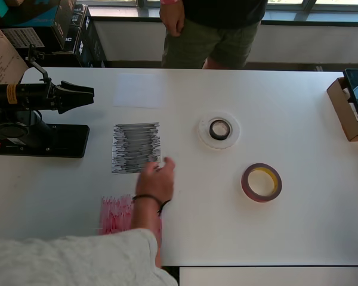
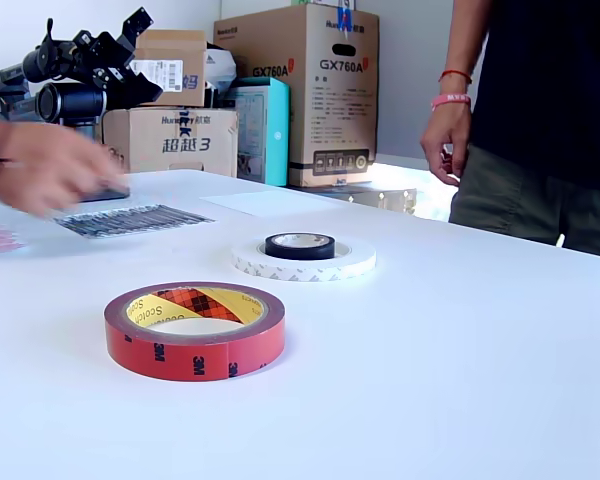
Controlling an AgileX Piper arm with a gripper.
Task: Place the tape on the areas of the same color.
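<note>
Small black tape roll point(image 1: 220, 128) sits inside the wide flat white tape ring point(image 1: 219, 130); glossy red tape roll point(image 1: 261, 182) lies nearby. All look light and rigid; pinch across the rim. Black gripper point(image 1: 77, 95) parked off-patch, jaws fully open, empty.

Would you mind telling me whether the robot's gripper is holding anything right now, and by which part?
Nothing is held. The gripper hangs with jaws open over bare table, away from the black tape roll, white tape ring and red tape roll.
</note>
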